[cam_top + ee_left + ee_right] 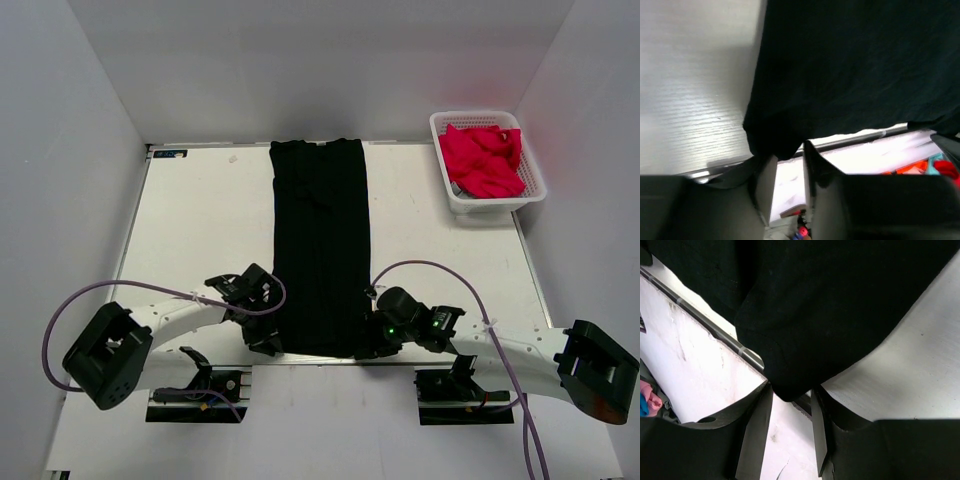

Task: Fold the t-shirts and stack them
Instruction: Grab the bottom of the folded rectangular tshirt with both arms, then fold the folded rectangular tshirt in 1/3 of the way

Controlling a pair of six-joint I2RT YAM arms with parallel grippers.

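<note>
A black t-shirt [320,240] lies on the white table [200,220], folded into a long narrow strip from the far edge to the near edge. No print shows. My left gripper [268,345] is at its near left corner and my right gripper [368,350] at its near right corner. In the left wrist view the gripper [787,150] has the shirt's [855,65] corner just beyond its open tips. In the right wrist view the gripper [790,392] has a rounded bunch of the shirt [830,300] at the tips of its open fingers.
A white basket [443,124] holding crumpled red cloth [485,160] stands at the far right corner. The table's near edge with a metal rail [710,325] runs right under both grippers. White walls close in the left, the right and the back.
</note>
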